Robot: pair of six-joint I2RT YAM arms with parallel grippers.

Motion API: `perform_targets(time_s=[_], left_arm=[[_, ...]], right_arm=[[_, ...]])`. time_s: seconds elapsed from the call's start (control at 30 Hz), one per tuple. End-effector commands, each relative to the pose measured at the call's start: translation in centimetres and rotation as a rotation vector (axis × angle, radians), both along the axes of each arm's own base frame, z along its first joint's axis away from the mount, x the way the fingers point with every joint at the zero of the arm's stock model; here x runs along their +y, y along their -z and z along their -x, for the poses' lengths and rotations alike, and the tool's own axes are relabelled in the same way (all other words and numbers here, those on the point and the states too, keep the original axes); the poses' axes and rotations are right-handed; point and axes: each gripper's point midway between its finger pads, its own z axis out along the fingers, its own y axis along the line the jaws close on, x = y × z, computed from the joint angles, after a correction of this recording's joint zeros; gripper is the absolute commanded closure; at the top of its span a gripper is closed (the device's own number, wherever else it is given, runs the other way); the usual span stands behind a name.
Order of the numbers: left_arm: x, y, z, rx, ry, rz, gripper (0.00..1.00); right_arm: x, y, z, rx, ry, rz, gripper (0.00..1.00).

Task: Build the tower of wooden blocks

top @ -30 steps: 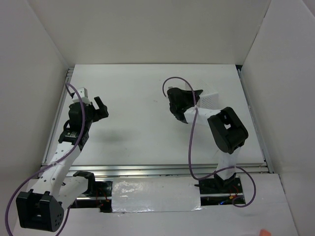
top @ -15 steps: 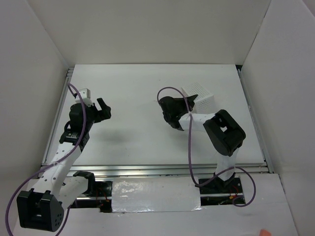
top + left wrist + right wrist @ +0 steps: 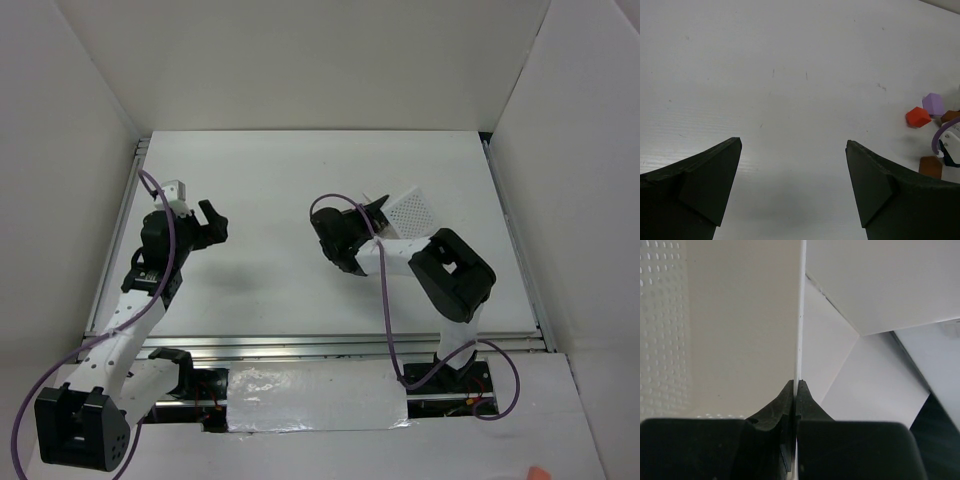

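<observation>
The left arm [image 3: 128, 315] is stretched forward along the left side, and the left gripper [image 3: 793, 144] is held with its jaws spread wide, nothing between them. The right arm [image 3: 452, 272] is folded back leftward, and the right gripper [image 3: 796, 386] is clamped tight on the thin wall of the tray [image 3: 740, 315].

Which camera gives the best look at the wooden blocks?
Left wrist view: a red block, a pale purple block and brown blocks sit near its right edge. The top external view shows no blocks, perhaps hidden under the right arm. The right wrist view shows only the perforated tray gripped in the right end effector.
</observation>
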Motion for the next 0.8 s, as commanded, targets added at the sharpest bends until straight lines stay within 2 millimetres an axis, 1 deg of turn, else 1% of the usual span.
perform_targets(time_s=[0.0,0.17,0.27,0.37,0.4,0.47,0.5,0.53,0.57,0.6,0.63,0.67,0.7,0.73,0.77], left_arm=[[-0.3,-1.6,-0.4,-0.069,0.021,0.015,0.01],[-0.4,-1.6,-0.4,-0.071,0.024,0.019,0.01],[-0.5,-1.5,-0.5,-0.068,0.026,0.019,0.01],[-0.5,-1.2,-0.6,-0.055,0.024,0.018,0.01],[-0.8,-0.9,-0.7,-0.045,0.041,0.023,0.01],[-0.8,-0.8,-0.7,-0.041,0.041,0.02,0.01],[-0.9,-0.8,-0.8,-0.041,0.046,0.019,0.01],[-0.8,-0.8,-0.8,-0.038,0.043,0.019,0.01],[-0.8,-0.8,-0.8,-0.036,0.042,0.017,0.01],[-0.7,-0.8,-0.8,-0.036,0.04,0.016,0.01],[-0.7,-1.0,-0.8,-0.039,0.041,0.015,0.01],[-0.7,-1.1,-0.8,-0.041,0.043,0.014,0.01],[-0.8,-1.2,-0.7,-0.043,0.043,0.014,0.01],[-0.8,-1.3,-0.8,-0.046,0.043,0.012,0.01],[-0.7,-1.5,-0.8,-0.049,0.042,0.011,0.01]], right_arm=[[0.6,0.3,0.6,0.058,-0.026,0.071,1.0],[1.2,0.2,0.3,0.046,-0.033,0.059,1.0],[0.9,-0.3,0.1,0.027,-0.021,0.041,1.0],[0.1,-1.5,-0.3,-0.016,0.011,0.007,1.0],[-0.5,-2.2,-0.5,-0.044,0.033,-0.017,1.0],[-1.3,-2.9,-0.8,-0.064,0.054,-0.035,1.0],[-1.6,-3.8,-1.0,-0.1,0.063,-0.069,1.0],[-2.6,-4.3,-1.3,-0.118,0.089,-0.083,1.0],[-3.2,-5.5,-1.5,-0.168,0.111,-0.133,1.0],[-3.7,-6.1,-1.9,-0.211,0.121,-0.179,1.0],[-4.7,-6.9,-2.4,-0.255,0.137,-0.224,1.0],[-4.9,-7.5,-3.2,-0.305,0.113,-0.304,1.0],[-5.2,-9.5,-4.2,-0.419,0.1,-0.409,1.0],[-6.1,-10.4,-5.0,-0.482,0.097,-0.47,1.0],[-5.8,-11.6,-6.5,-0.579,0.032,-0.608,1.0]])
